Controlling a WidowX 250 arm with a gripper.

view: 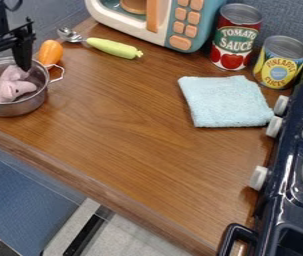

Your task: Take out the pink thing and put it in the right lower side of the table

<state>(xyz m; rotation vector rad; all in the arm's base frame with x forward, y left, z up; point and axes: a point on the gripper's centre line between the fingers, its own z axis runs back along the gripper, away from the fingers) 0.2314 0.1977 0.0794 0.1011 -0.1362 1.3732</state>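
The black gripper (4,75) hangs at the left edge of the view over a metal pot, its two fingers spread apart, open. In the silver pot (21,107) lies a soft pink thing (13,90), lumpy in shape. It is below and between the fingers, and I cannot tell whether either finger touches it. The right finger comes down at the pot's far rim, the left one at the view's edge. Brown wood makes up the table (140,145), whose right lower side lies beside the stove.
An orange toy (50,52) stands behind the pot, near a metal scoop with a green handle (113,48). A toy microwave (180,25) and two cans (236,37) line the back. A light blue cloth (227,101) lies near the dark stove (290,200) on the right.
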